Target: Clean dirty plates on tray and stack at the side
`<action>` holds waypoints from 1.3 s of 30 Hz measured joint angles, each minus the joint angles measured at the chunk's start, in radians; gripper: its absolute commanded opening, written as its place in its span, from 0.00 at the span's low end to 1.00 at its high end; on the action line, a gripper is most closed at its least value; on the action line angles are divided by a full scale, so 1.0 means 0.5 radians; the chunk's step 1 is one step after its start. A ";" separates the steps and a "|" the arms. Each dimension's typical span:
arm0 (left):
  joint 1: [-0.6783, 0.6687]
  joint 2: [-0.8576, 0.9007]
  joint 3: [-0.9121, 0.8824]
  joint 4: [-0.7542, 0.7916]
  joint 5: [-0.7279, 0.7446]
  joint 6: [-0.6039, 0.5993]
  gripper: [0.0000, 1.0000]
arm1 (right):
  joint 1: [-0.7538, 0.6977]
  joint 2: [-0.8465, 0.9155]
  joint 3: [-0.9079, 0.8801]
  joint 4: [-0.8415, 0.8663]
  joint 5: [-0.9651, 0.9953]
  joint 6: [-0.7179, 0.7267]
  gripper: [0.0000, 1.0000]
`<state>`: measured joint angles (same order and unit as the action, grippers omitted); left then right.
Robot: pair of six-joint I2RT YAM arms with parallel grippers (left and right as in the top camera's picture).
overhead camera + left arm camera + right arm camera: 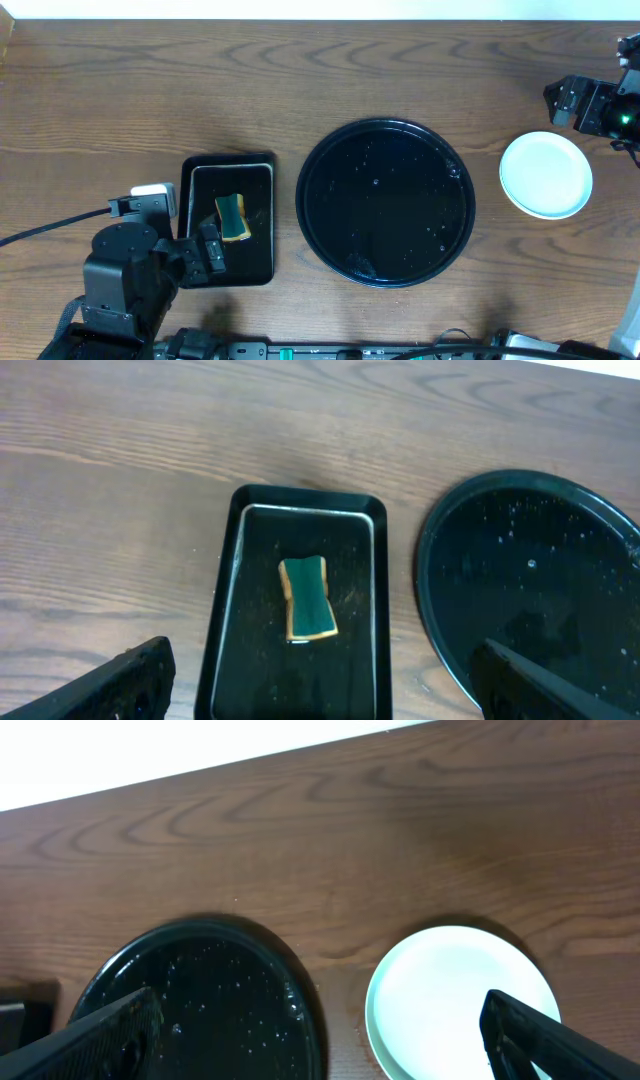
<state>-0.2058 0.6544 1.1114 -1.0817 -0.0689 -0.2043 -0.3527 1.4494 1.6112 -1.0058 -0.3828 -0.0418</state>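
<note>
We've got the round black tray [385,203] at mid-table, bare and speckled with water. Right of it, the plates [546,175] sit on the tabletop [300,80], with a strip of wood between the rims (only the pale, clean top one shows). Left of the round tray, close but apart, the rectangular tray [262,262] holds the sponge [233,217]. The left gripper [325,670] hovers at that tray's near end with its fingers spread wide, gripping nothing. The right gripper [320,1020] hangs off the plates' far-right edge, spread too. Beyond the round tray, bare wood runs to the table's far edge.
</note>
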 measured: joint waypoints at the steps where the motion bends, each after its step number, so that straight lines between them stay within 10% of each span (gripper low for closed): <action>1: 0.000 0.000 0.000 0.035 -0.012 -0.001 0.94 | 0.000 0.000 0.000 0.000 0.000 0.000 0.99; 17: 0.297 -0.697 -0.543 1.302 -0.154 0.107 0.94 | 0.000 0.000 0.000 0.000 0.001 -0.001 0.99; 39: 0.346 -1.286 -1.680 1.643 -0.191 0.111 0.95 | 0.000 0.000 0.000 -0.001 0.000 -0.001 0.99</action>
<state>-0.0326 0.0113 0.2714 -0.2604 -0.1642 -0.1486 -0.3527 1.4494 1.6112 -1.0061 -0.3828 -0.0422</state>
